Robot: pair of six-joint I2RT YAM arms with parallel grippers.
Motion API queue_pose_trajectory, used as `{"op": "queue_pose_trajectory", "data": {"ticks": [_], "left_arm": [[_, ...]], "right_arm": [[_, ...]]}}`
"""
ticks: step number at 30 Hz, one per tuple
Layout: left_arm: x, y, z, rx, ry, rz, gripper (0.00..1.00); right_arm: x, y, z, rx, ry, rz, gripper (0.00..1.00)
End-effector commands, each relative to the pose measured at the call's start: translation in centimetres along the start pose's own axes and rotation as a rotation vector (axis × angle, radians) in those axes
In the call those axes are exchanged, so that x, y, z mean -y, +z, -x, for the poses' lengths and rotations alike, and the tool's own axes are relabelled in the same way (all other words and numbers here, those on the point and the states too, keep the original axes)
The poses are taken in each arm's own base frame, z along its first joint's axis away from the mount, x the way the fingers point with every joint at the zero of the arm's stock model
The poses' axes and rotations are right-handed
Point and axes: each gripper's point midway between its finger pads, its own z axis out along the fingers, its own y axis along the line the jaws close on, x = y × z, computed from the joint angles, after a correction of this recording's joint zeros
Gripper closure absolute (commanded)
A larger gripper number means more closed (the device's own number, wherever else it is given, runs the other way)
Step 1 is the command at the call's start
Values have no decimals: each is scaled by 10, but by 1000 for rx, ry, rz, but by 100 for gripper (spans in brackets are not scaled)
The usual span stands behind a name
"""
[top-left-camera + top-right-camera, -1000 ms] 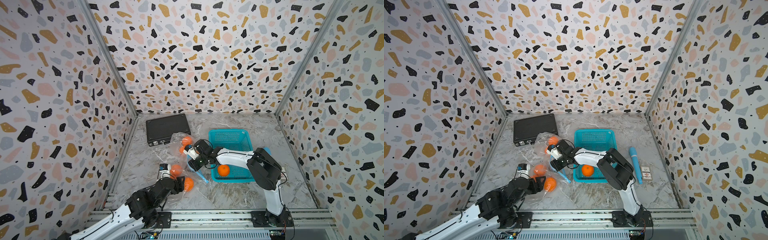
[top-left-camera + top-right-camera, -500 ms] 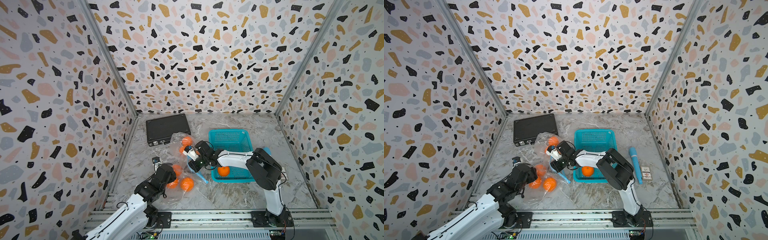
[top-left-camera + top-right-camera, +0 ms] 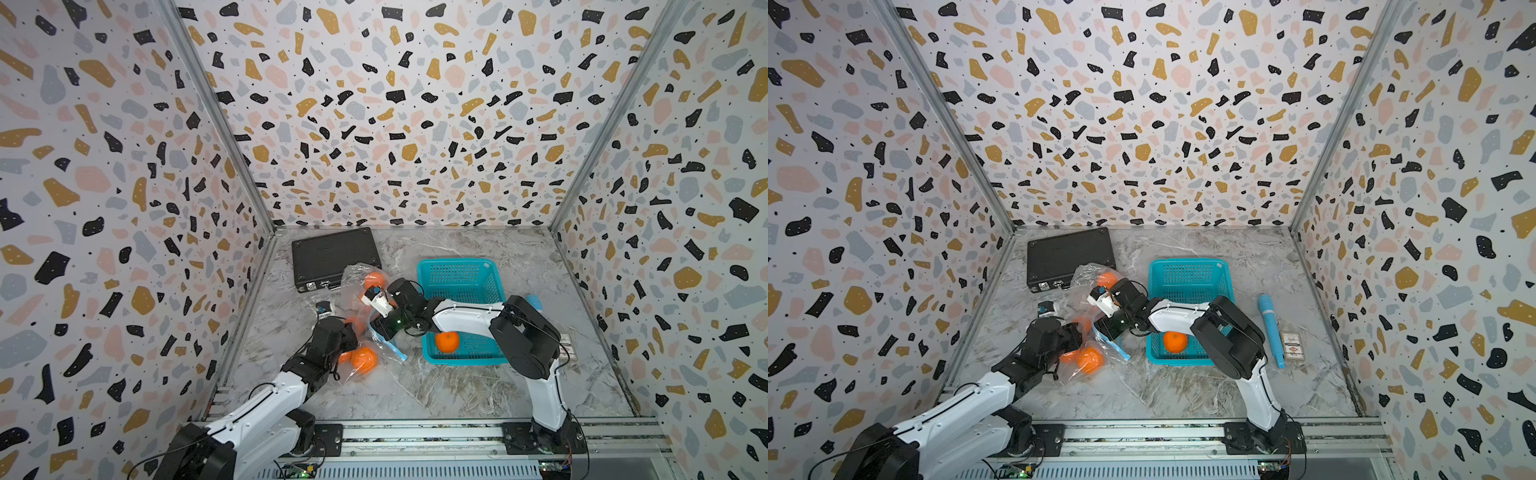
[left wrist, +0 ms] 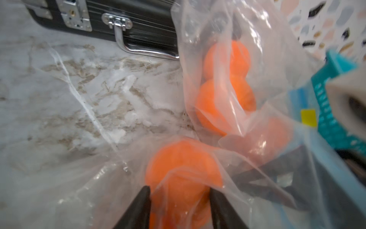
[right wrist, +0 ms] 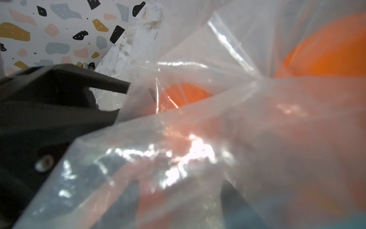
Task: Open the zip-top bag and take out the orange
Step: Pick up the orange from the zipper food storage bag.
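Note:
The clear zip-top bag (image 3: 355, 286) (image 3: 1086, 276) lies crumpled between the black case and the basket, with several oranges inside. My left gripper (image 3: 352, 329) (image 4: 179, 198) reaches in at the near end of the bag. Its fingers (image 4: 142, 208) press on both sides of an orange (image 4: 182, 168) (image 3: 1084, 322) through the film. Another orange (image 3: 363, 359) lies beside it, and two more (image 4: 225, 59) sit at the far end. My right gripper (image 3: 380, 326) (image 5: 178, 208) is at the bag's blue zip edge. Plastic drapes over it, and its jaws show dimly, standing apart.
A black case (image 3: 334, 255) stands at the back left. The teal basket (image 3: 457, 262) to the right holds one orange (image 3: 447, 341). A blue cylinder (image 3: 1271, 328) and a small card (image 3: 1292, 345) lie right of the basket. Patterned walls enclose three sides.
My left gripper has shifted away from the near edge along the bag, and its jaws have narrowed onto an orange. My right gripper's jaws have widened slightly; its arm stays in place.

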Motion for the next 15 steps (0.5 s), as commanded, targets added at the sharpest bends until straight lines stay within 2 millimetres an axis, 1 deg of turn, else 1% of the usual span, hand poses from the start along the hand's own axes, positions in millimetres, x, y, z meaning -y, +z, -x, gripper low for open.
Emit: {"op": "queue_pose_trajectory", "data": {"ticks": [1, 2, 3, 4, 6, 7, 8, 11, 13, 14, 15], "left_arm": [[1, 10, -6, -37, -3, -74, 91], [6, 12, -9, -58, -12, -100, 94], [11, 13, -14, -80, -19, -137, 100], [17, 13, -17, -98, -25, -170, 100], [15, 13, -22, -122, -29, -163, 100], [14, 11, -22, -127, -33, -150, 100], [17, 9, -20, -129, -31, -162, 100], [39, -4, -24, -189, -39, -280, 100], [47, -14, -27, -213, -48, -327, 100], [46, -16, -28, -219, -45, -325, 98], [45, -19, -27, -213, -38, -322, 94]], "right_arm": [[7, 6, 14, 31, 4, -49, 36], [9, 6, 13, 21, 10, -58, 38], [5, 4, 12, 18, 10, -46, 39], [3, 2, 11, 18, 2, -42, 39], [7, -5, 15, 47, -23, -91, 37], [11, -6, 16, 54, -29, -114, 36], [11, -6, 18, 58, -40, -118, 36], [8, -6, 17, 64, -62, -102, 37], [12, -9, 15, 74, -64, -127, 38], [13, -11, 14, 82, -62, -133, 38], [11, -12, 12, 95, -59, -122, 38]]}}
